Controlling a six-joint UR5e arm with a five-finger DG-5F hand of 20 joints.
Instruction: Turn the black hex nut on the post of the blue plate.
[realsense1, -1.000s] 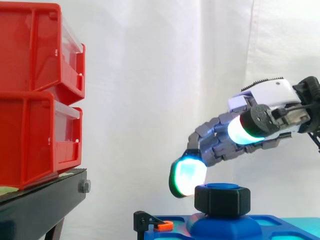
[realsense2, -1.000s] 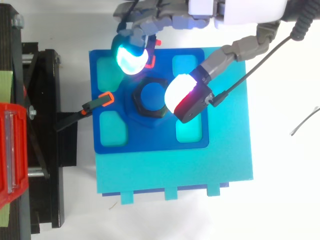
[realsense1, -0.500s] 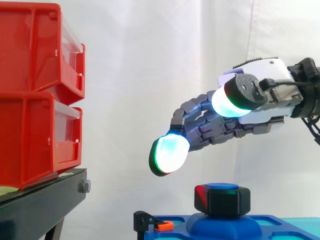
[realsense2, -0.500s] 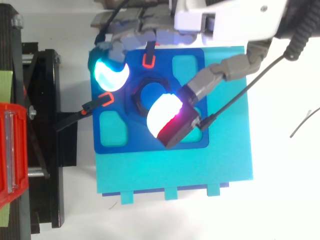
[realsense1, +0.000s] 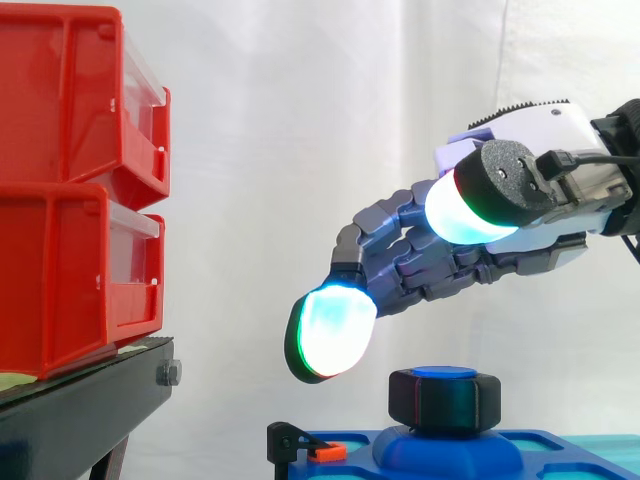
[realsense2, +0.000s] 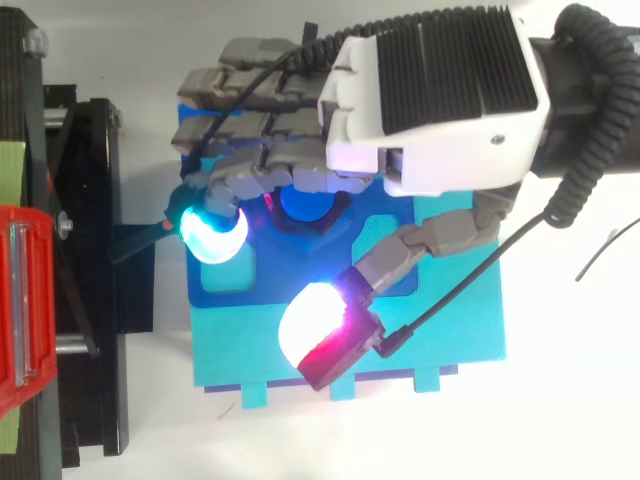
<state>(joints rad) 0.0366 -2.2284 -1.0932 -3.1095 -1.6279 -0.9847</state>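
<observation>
Moved since half a second ago: robot hand (realsense1: 440, 265) now right over the black hex nut (realsense1: 445, 398), fingers loose and spread, gripping nothing. Nut on the post (realsense2: 303, 203) of the blue plate (realsense2: 215, 293), lower right in the side view. At left, red bins (realsense1: 70, 180) on a black stand (realsense1: 80, 420) — white curtain (realsense1: 300, 120) behind.

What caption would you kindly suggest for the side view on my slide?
The hand hovers above the black hex nut on the post of the blue plate, fingers relaxed, holding nothing.
</observation>
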